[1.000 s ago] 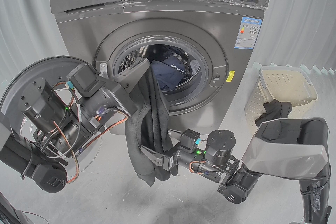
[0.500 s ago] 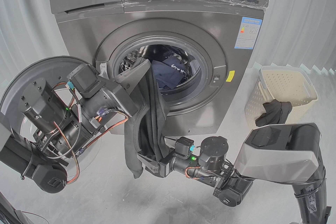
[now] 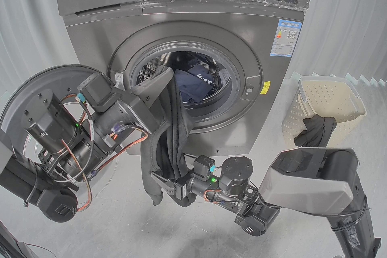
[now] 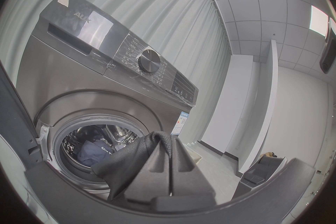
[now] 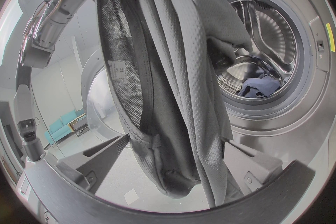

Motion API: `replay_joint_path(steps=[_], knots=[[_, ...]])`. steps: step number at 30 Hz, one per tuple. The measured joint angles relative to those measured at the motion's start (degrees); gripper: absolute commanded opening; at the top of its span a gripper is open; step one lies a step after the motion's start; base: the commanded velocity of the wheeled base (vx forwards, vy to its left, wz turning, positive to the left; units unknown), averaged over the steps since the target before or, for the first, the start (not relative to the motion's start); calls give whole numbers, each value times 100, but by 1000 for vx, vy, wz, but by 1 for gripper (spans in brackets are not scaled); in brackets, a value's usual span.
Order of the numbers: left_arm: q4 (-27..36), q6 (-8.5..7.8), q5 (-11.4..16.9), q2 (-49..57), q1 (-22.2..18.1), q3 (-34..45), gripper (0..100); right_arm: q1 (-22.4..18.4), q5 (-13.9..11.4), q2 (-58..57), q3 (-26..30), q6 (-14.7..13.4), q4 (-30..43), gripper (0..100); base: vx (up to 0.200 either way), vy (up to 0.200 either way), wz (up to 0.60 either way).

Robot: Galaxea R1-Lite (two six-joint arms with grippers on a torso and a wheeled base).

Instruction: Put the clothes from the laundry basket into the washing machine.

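Our right tool has slid left under the garment; it is wide open, the hanging hem between its jaws. Our left tool stays clamped on the top, at the drum mouth's left. We should close low on the hem, lift it, then feed both ends in together.

The head camera looks forward and down on the washing machine at twelve o'clock. Both wrist cameras sit close behind the dark garment, facing the same open drum.
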State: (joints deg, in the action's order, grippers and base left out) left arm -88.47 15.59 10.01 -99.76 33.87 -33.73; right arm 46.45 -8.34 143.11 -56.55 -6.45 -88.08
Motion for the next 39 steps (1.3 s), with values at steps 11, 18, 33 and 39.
replay_joint_path(steps=[11,18,33,39], knots=[[-7,-84,2,9,12,-9,0,63,566,527,-913,-6,172,100,0,0,0],[-10,-95,0,39,9,-41,0,-98,878,780,-1440,-74,246,0,0,0,0],[34,-101,9,-16,-239,68,0,-577,900,-250,-692,-162,129,0,0,0,0],[22,-126,33,-252,-590,165,0,-817,867,-1097,-182,-146,129,0,0,0,0]])
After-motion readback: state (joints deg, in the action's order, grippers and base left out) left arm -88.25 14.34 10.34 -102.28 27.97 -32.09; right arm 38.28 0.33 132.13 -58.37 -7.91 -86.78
